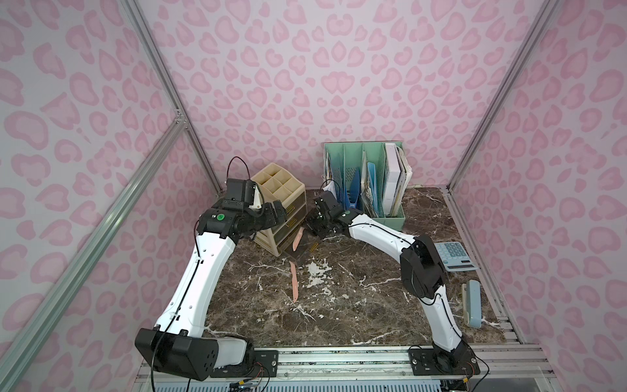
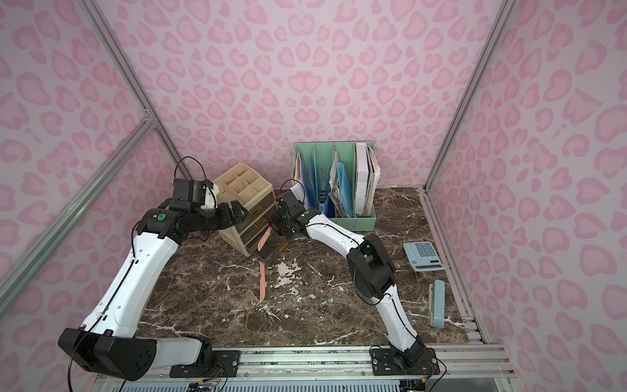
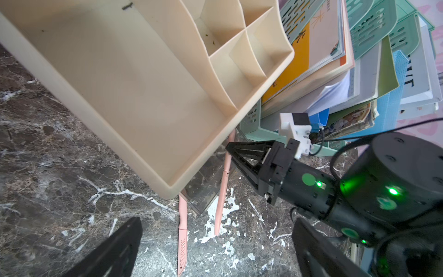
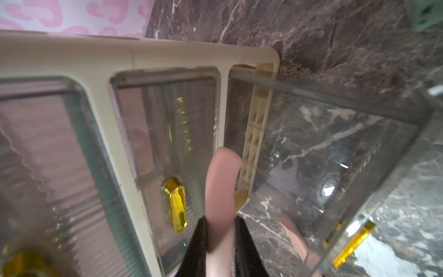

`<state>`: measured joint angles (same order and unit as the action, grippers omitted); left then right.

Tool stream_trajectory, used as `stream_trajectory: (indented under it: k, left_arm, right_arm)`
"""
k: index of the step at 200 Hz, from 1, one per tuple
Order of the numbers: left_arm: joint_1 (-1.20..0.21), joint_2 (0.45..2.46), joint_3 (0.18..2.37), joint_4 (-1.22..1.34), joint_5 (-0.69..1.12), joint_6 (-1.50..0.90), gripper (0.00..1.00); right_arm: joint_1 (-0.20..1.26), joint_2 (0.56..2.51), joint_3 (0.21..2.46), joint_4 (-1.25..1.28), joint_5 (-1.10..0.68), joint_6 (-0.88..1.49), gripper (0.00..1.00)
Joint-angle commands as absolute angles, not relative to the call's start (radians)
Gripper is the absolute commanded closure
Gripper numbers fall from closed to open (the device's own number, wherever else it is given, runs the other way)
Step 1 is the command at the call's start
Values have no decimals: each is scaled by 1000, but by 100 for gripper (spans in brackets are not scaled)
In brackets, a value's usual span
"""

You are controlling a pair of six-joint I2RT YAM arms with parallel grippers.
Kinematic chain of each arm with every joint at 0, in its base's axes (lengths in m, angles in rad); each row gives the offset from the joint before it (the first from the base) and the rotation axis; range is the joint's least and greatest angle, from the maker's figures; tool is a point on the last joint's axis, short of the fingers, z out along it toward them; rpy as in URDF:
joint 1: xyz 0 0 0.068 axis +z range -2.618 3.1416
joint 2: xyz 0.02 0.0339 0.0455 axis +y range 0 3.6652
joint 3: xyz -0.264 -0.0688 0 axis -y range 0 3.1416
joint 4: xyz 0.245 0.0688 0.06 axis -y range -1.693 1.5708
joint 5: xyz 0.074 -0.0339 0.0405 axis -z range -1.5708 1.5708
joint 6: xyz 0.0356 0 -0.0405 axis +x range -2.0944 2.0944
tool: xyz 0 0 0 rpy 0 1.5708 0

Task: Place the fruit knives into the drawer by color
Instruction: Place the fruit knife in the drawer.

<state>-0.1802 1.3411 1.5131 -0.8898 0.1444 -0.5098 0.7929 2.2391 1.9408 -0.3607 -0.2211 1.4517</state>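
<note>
The right gripper is pinching a slim salmon pink knife over the pulled-out clear drawer; a matching knife is lying on the dark marble tabletop.

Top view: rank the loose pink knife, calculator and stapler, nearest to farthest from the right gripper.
From the right gripper, shut on the held pink knife:
1. loose pink knife, on the table, centre.
2. calculator, right edge.
3. stapler, right front corner.
</note>
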Motion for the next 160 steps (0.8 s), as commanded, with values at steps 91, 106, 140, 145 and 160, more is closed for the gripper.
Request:
stream_trajectory:
  k: [91,106,140,145,160]
  left_arm:
    - [-212,1326,1489,-858,164,-471,1]
    - [-214,1328,1493,-859,164,-471,1]
    - [-216,1333,1497,-858,166,-471,1]
    - [-215,1333,1498,-858,166,-471,1]
    - [-216,1333,1497,-859,166,-471,1]
  right_arm:
    - [804,2309,2026,-480,-171,1505,86]
    - [804,2313,2024,-475,-175,1511,85]
    - [805,2321,2025,-478,-183,1516,79]
    - [805,2321,2023,-476,-184,1516,79]
    - [804,2322,2023,-480,-185,1516,75]
